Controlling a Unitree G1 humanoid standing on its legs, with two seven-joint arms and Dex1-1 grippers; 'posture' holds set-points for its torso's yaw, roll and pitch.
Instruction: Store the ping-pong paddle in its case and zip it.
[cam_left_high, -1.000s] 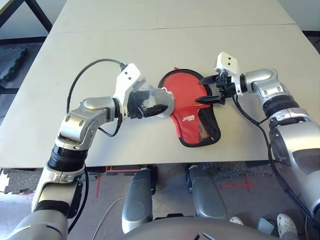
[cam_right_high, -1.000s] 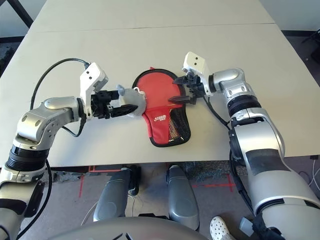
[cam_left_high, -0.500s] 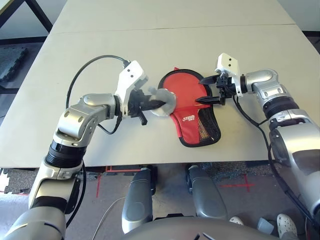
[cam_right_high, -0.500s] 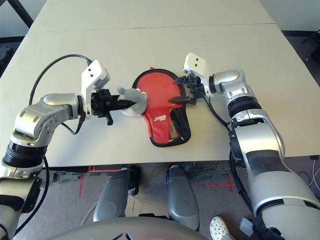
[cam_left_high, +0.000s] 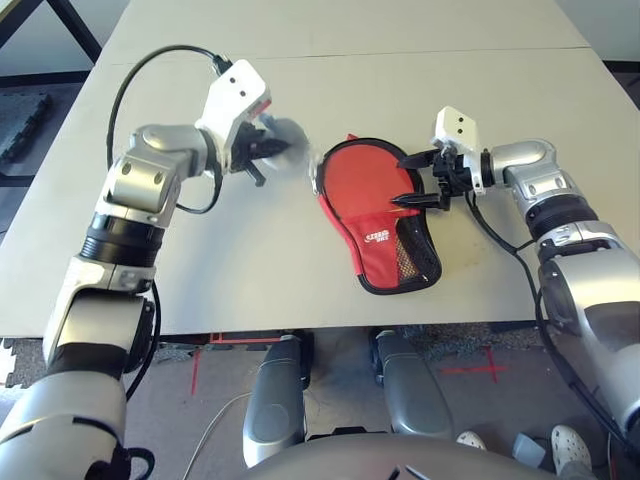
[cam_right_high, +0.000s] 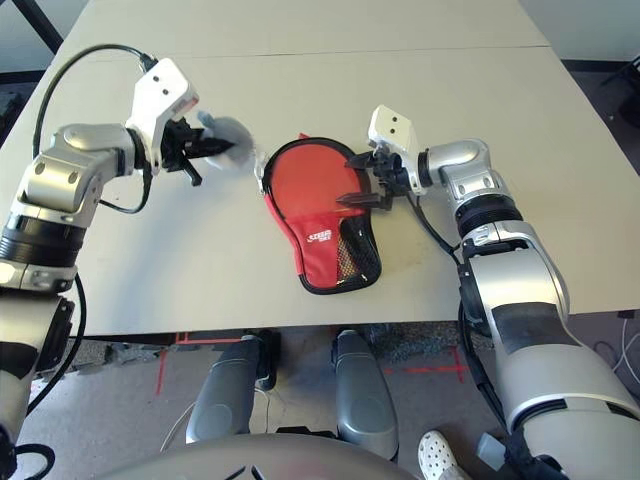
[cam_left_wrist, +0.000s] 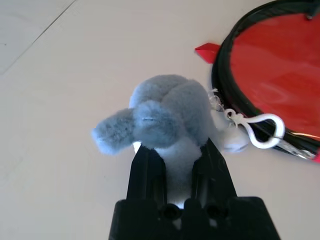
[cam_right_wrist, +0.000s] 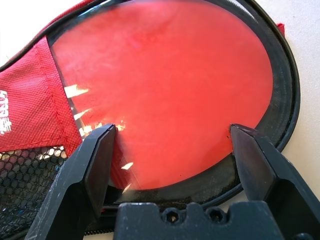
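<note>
Beside case, left hand now higher, farther away.

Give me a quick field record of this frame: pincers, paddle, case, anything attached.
left pincer: shut on grey fluffy pompom, raised over the table to the left of the case
pompom link: white cord and clasp run from it toward the case rim
right pincer: open, both fingers reaching in over the case's right edge
case: lies flat on table, round end closed
paddle: red face visible through the case's clear window
handle: hidden under the case's narrow end
</note>
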